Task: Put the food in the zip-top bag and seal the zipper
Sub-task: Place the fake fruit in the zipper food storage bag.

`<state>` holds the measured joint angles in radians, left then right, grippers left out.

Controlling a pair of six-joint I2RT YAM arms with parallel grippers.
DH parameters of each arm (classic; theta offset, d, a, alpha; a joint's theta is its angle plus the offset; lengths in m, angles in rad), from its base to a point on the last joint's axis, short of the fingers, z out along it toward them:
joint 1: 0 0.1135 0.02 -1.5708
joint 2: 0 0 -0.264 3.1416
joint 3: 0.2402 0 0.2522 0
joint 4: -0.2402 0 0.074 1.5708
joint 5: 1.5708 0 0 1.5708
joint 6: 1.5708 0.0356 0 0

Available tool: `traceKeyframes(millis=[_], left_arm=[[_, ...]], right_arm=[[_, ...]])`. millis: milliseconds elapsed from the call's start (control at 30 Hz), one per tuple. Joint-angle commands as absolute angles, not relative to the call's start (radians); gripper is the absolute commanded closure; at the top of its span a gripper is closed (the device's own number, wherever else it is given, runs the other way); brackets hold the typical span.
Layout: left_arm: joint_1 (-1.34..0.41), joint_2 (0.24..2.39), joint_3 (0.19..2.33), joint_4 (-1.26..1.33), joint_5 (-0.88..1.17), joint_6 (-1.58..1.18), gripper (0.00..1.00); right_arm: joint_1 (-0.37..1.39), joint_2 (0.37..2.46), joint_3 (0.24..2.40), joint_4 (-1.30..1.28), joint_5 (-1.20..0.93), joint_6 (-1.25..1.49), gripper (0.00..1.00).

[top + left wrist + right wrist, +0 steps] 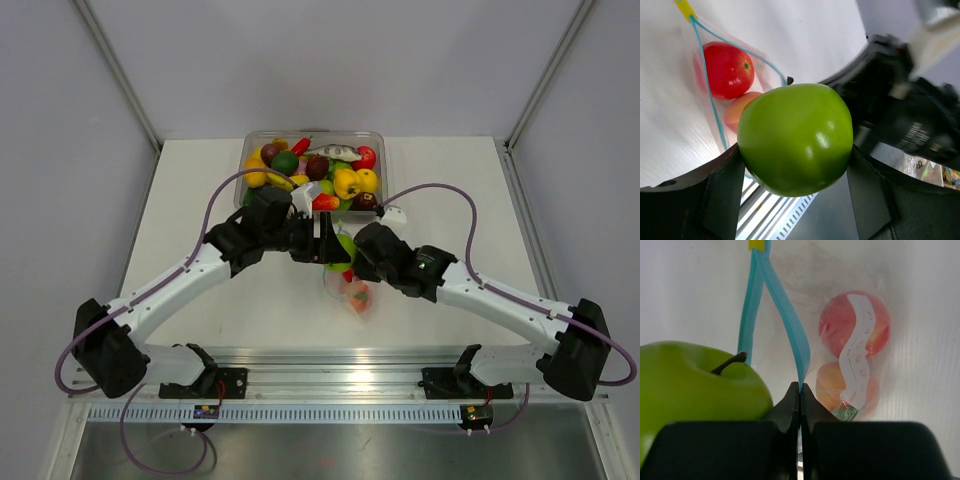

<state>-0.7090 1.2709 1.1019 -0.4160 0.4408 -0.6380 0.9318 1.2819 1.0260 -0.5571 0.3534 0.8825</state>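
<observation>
My left gripper (795, 175) is shut on a bright green apple (796, 138), held above the table just before the bag's open mouth; the apple also shows in the right wrist view (695, 390) and from above (345, 245). The zip-top bag (850, 340) lies on the table with a red fruit (729, 69) and an orange fruit (737, 110) inside. My right gripper (800, 390) is shut on one lip of the teal-blue zipper (787, 320), holding the mouth open. In the top view the bag (358, 295) lies below both grippers.
A rigid clear tub (254, 142) full of several toy fruits and vegetables stands at the back centre of the white table (200, 200). A metal rail (330, 385) runs along the near edge. Both arms meet at the table's middle.
</observation>
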Motion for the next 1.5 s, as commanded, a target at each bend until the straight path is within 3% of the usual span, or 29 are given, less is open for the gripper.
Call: traceKeyframes(millis=[0, 300, 500, 633, 767, 1067, 1200, 1300, 1367, 1467], left_arm=[[-0.718, 1.351, 1.098, -0.318, 0.445, -0.666, 0.56], [-0.739, 1.468, 1.108, -0.310, 0.437, -0.675, 0.56], [-0.775, 1.506, 1.163, -0.386, 0.347, -0.646, 0.45], [-0.805, 1.522, 1.196, -0.440, 0.299, -0.624, 0.35], [-0.830, 1.532, 1.230, -0.494, 0.246, -0.591, 0.01], [-0.861, 1.419, 1.298, -0.603, 0.256, -0.502, 0.03], [-0.864, 1.342, 1.301, -0.627, 0.281, -0.472, 0.12], [-0.864, 1.299, 1.284, -0.650, 0.235, -0.466, 0.24], [-0.864, 1.286, 1.263, -0.657, 0.195, -0.466, 0.37], [-0.864, 1.276, 1.224, -0.657, 0.123, -0.469, 0.46]], right_arm=[[0.927, 1.201, 1.017, -0.514, 0.354, 0.903, 1.00], [0.927, 1.091, 0.954, -0.503, 0.341, 0.916, 1.00], [0.927, 1.078, 0.942, -0.474, 0.305, 0.922, 1.00], [0.927, 1.077, 0.931, -0.451, 0.293, 0.927, 1.00], [0.927, 1.072, 0.922, -0.445, 0.291, 0.933, 1.00], [0.927, 1.072, 0.902, -0.472, 0.321, 0.939, 1.00], [0.928, 1.086, 0.907, -0.472, 0.324, 0.937, 1.00], [0.927, 1.095, 0.913, -0.476, 0.319, 0.933, 1.00], [0.927, 1.091, 0.913, -0.477, 0.318, 0.931, 1.00], [0.927, 1.083, 0.916, -0.483, 0.311, 0.923, 1.00]])
